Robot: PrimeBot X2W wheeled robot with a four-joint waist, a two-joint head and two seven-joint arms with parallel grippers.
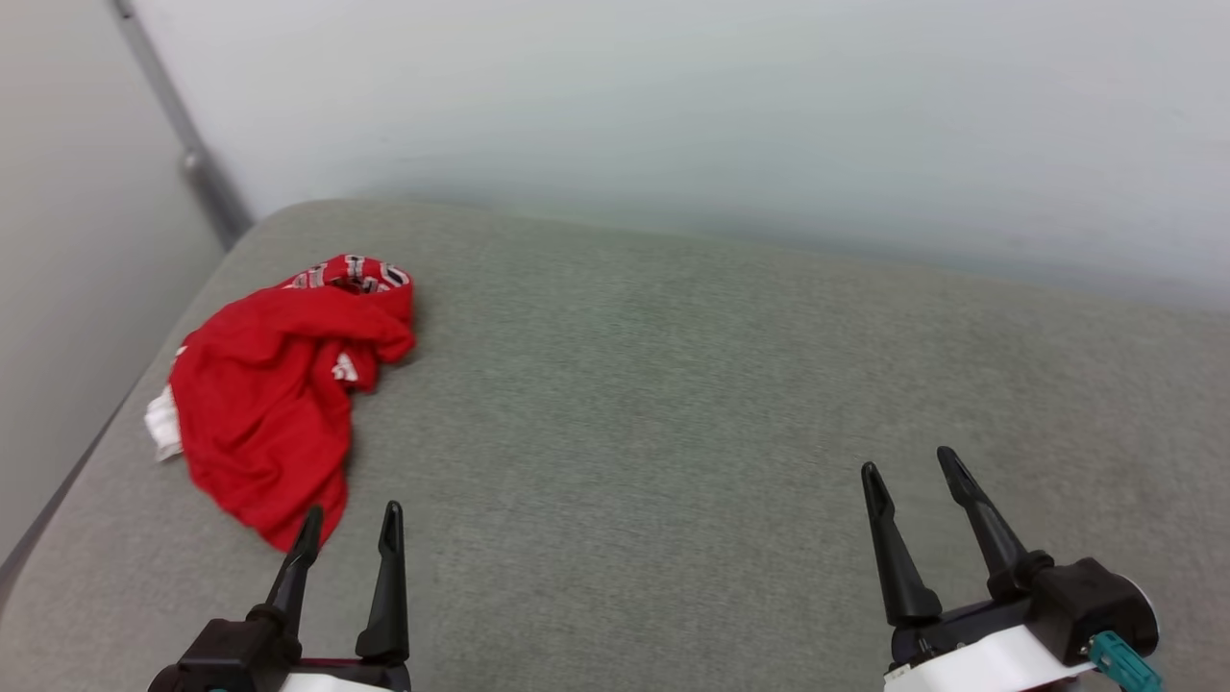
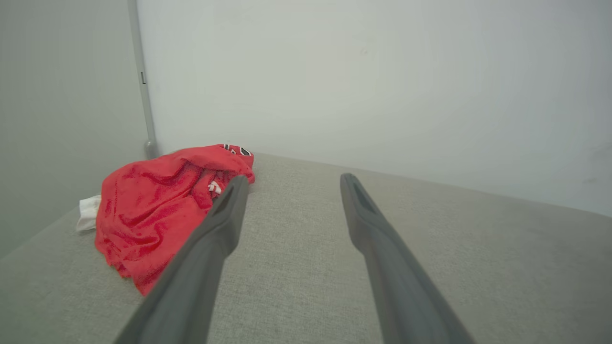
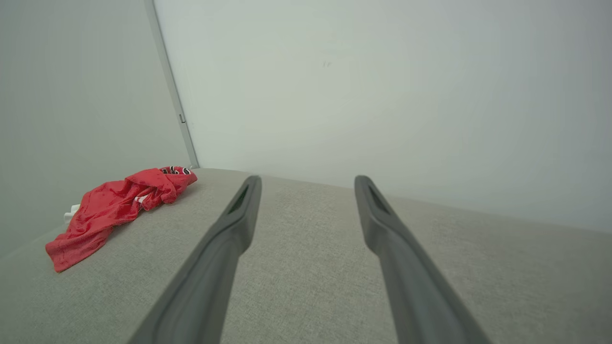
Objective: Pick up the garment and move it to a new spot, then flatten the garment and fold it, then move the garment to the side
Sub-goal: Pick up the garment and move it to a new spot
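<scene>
The garment (image 1: 274,394) lies crumpled in a red heap at the far left of the grey cushioned surface (image 1: 673,404), with a bit of white showing at its left edge and striped trim at its far end. My left gripper (image 1: 351,519) is open just in front of the heap's near tip, holding nothing. In the left wrist view the garment (image 2: 158,205) sits left of the open gripper (image 2: 291,179). My right gripper (image 1: 908,463) stands open at the lower right, well away from the cloth. From the right wrist view the garment (image 3: 114,208) lies far left of that gripper (image 3: 308,179).
A pale wall (image 1: 673,115) runs along the back of the surface. A grey vertical pipe or trim (image 1: 183,144) stands in the left corner. The surface's left edge (image 1: 58,490) drops off close beside the garment.
</scene>
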